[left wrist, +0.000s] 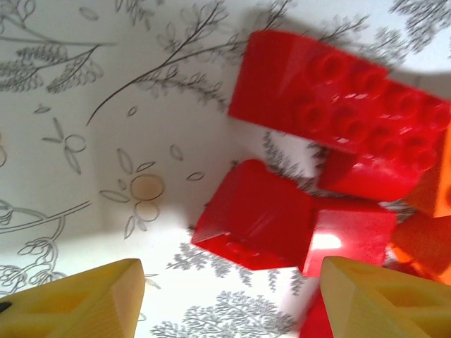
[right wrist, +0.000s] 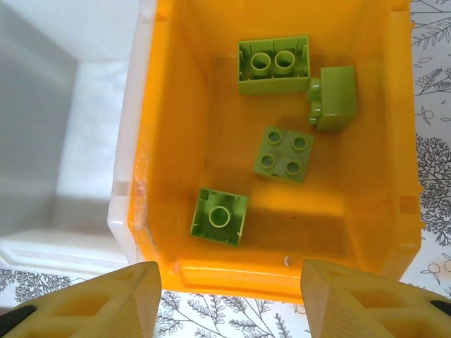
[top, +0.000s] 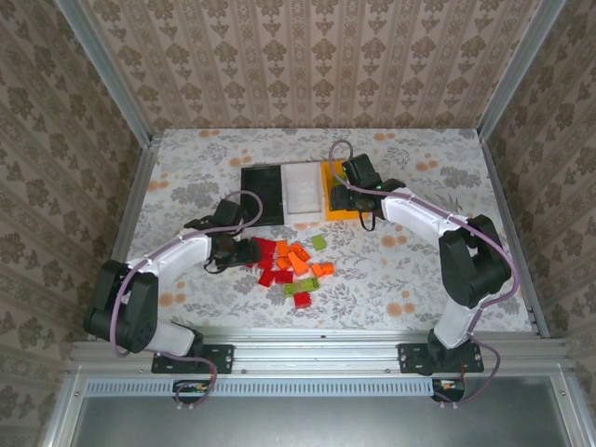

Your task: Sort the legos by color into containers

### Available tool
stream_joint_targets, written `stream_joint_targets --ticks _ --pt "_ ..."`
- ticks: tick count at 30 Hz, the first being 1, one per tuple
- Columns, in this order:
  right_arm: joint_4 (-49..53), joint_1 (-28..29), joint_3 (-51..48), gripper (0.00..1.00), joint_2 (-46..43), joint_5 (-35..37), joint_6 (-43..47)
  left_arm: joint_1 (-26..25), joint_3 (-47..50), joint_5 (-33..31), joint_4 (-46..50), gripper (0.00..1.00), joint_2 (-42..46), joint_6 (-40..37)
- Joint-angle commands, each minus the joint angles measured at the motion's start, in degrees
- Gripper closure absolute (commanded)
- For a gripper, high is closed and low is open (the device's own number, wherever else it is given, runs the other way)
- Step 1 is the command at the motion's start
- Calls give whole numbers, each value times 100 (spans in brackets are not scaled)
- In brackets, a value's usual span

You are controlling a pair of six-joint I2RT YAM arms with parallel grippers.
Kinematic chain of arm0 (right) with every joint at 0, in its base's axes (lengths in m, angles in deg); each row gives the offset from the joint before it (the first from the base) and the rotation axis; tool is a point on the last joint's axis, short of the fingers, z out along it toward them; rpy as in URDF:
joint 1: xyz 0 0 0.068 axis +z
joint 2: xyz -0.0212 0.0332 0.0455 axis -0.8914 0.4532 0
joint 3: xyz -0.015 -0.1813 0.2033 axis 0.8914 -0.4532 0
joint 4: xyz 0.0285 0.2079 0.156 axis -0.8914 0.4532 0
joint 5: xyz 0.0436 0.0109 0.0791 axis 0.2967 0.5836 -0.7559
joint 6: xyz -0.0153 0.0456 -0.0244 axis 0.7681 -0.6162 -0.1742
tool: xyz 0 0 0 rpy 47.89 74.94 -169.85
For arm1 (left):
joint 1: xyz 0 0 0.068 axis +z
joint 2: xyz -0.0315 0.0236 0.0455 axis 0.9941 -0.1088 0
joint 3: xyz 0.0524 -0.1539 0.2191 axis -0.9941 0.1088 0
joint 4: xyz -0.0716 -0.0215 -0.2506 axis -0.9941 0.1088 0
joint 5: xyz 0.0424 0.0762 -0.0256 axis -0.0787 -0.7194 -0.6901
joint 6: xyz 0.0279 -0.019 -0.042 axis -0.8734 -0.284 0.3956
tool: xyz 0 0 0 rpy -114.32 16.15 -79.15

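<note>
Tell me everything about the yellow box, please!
The orange-yellow bin is a shiny plastic box, rectangular and open on top. It sits upright on the flowery table, its side touching the white bin. Four light green bricks lie inside, some upside down. The right gripper hangs open above its edge.

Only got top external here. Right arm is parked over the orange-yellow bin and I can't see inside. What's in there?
Observer: Four light green plastic bricks lie on the floor of the orange-yellow plastic bin; I see no other colour in it.
Operator: Right gripper carrying one?
Observer: No, the right gripper is open with nothing between its fingers, above the bin's near wall.
Operator: And the left?
Observer: The left gripper is open too, low over the red plastic bricks, with none gripped.
</note>
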Motion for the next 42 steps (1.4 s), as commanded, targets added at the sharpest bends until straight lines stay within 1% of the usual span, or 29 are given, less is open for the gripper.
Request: stream_joint_targets --ticks 1,6,8,16,20,26,30,31,34,35,39,42 --pt "-118 -7 -40 44 -134 -140 -108 -65 131 -203 68 32 74 -270" --pt "-137 27 -125 44 -176 -159 -161 -65 147 -164 -213 34 -187 -416" --pt "-126 45 -177 44 -204 -148 -168 -61 117 -258 -226 35 -262 -408" --pt "-97 85 -295 44 -338 -115 -191 -69 -218 -446 -281 47 -788 -305" --pt "-58 115 -308 44 -376 -111 -177 -65 -323 -411 -389 50 -990 -372" --pt "-71 126 -367 44 -398 -105 -179 -65 -444 -362 -433 50 -1035 -462" --pt "-92 133 -383 44 -361 -121 -204 -65 -533 -479 -395 50 -1008 -569" --pt "-91 143 -385 44 -363 -115 -204 -60 -577 -544 -336 48 -1012 -604" --pt "-99 151 -374 44 -352 -107 -204 -65 -671 -661 -206 36 -1002 -667" --pt "-102 151 -371 44 -343 -113 -204 -63 -683 -691 -191 34 -980 -685" --pt "-102 160 -365 44 -315 -123 -221 -36 -805 -828 -156 33 -1053 -805" --pt "-110 168 -365 44 -302 -130 -224 -4 -888 -782 -205 36 -1224 -859"
